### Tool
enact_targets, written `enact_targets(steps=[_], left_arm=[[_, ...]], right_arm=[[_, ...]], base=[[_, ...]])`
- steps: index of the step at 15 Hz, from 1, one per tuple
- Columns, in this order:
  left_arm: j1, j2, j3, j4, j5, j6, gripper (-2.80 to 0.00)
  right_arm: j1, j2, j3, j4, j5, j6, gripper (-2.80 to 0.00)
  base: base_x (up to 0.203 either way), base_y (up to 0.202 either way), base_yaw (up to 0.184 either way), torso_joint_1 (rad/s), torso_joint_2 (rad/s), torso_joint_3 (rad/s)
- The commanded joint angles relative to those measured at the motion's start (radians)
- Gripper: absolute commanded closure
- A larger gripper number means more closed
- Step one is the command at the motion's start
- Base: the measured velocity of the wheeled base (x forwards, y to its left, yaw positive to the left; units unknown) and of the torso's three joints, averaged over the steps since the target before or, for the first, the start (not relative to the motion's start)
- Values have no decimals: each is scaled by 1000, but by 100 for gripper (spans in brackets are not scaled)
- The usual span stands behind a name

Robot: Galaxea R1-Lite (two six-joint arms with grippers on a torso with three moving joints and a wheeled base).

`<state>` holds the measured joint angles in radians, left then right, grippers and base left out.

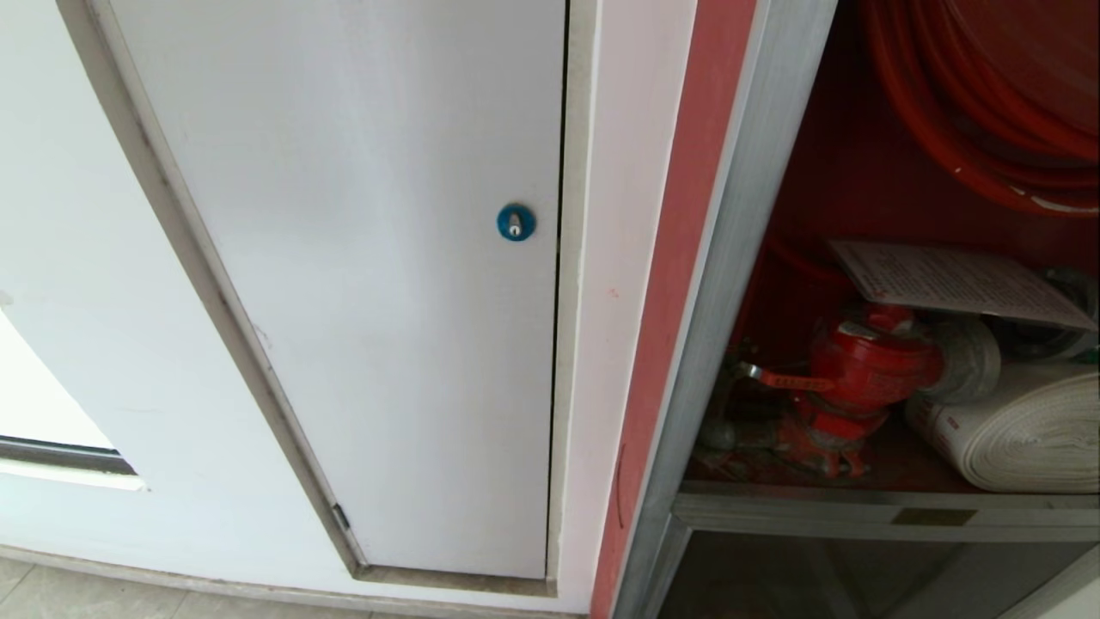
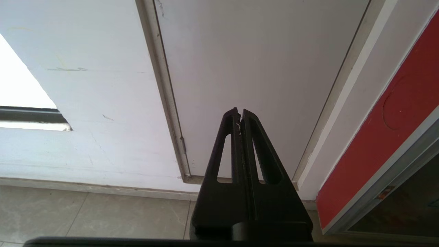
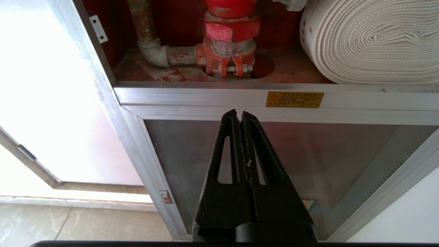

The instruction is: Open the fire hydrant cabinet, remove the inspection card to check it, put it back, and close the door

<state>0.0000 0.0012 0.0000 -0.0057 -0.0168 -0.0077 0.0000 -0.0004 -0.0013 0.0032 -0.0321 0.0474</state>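
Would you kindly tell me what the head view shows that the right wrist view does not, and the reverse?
Only the head view shows the inspection card lying above the hydrant valve, the coiled red hose, and the white panel with its blue lock.

Only the right wrist view shows the right end effector, shut and empty, the yellow plate's print, and the elbow pipe.

Both show the open fire hydrant cabinet, the valve, and the rolled white hose.

Both grippers — left (image 2: 240,115), right (image 3: 239,116) — empty, fingers pressed together.
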Motion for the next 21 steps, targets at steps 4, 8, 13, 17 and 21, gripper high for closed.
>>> enact_targets(steps=[4,8,13,17,21], left_arm=[[0,0,0,0,0,-1,0],[0,0,0,0,0,0,0],[0,0,1,0,0,0,0],[0,0,0,0,0,0,0],[0,0,0,0,0,0,0]], right_arm=[[0,0,0,0,0,1,0],[0,0,0,0,0,3,0],[0,0,0,0,0,5,0],[0,0,0,0,0,8,0],[0,0,0,1,0,2,0]], base=[[0,0,0,0,0,0],[0,0,0,0,0,0],[0,0,0,0,0,0],[0,0,0,0,0,0],[0,0,0,0,0,0]])
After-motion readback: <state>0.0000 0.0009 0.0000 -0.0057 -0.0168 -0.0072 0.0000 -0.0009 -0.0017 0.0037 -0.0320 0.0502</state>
